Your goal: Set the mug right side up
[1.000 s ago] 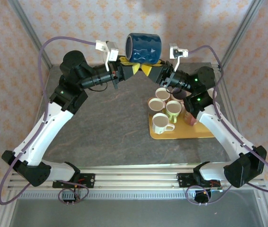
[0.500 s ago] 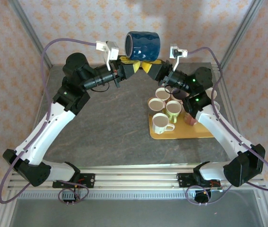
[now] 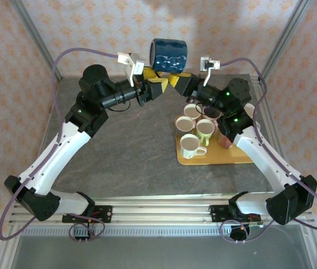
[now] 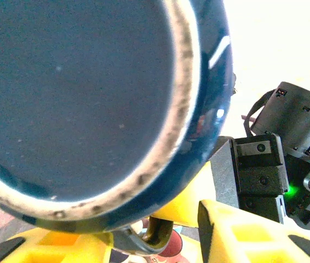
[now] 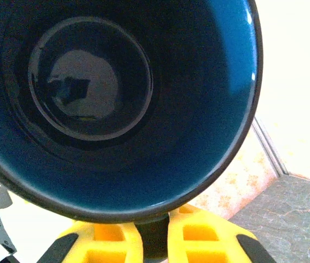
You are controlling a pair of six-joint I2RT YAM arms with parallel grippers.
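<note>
While the right gripper [image 3: 177,82] is clamped tight on the small loop handle [image 5: 153,241] of the dark blue shiny mug [image 3: 168,54], the left gripper [image 3: 158,84] sits just beside it under the mug, fingers [image 4: 237,235] spread apart, holding nothing. The mug is up in the air over the far edge of the grey stone table [image 3: 130,145], lying on its side with its mouth to the right. A second ago more of its bottom showed. Now it has rolled a little and the left arm has slid right, so I think the turn is half done.
</note>
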